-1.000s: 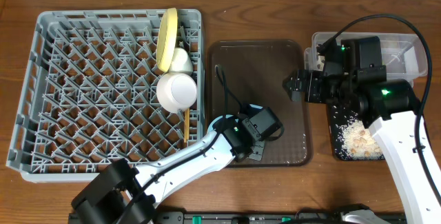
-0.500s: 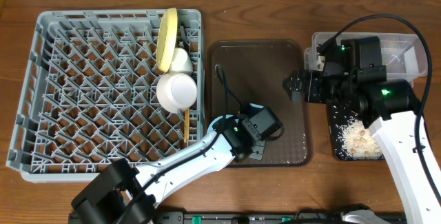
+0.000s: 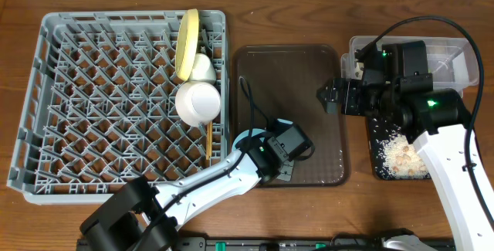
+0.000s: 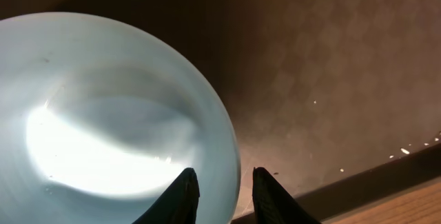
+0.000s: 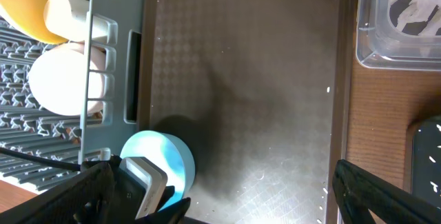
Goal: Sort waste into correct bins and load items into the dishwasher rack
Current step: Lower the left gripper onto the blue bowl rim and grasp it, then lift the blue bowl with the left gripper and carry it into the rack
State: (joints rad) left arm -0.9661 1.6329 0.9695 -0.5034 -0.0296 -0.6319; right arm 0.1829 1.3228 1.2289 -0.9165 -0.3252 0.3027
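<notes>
The light blue bowl [image 4: 103, 114] sits on the brown serving tray [image 3: 293, 73], near its front left corner; it also shows in the right wrist view [image 5: 172, 158]. My left gripper [image 4: 224, 182] is open and straddles the bowl's rim, one finger inside and one outside with a sliver of tray showing. In the overhead view the left arm [image 3: 287, 147] partly hides the bowl. The right gripper [image 3: 330, 96] hovers wide open over the tray's right side, holding nothing. The grey rack [image 3: 116, 96] holds the yellow plate [image 3: 187, 42], white cup [image 3: 202, 67], whitish bowl [image 3: 197, 100] and chopsticks [image 3: 208, 139].
At the right stand the clear tub [image 3: 455, 58] with white napkin [image 5: 413, 3] inside and, in front of it, the black tray [image 3: 382, 166] carrying rice crumbs [image 3: 401, 154]. A few crumbs speckle the serving tray's front right. The right arm reaches over both bins.
The left wrist has shifted slightly toward the tray's front left corner. The right arm has stayed where it was.
</notes>
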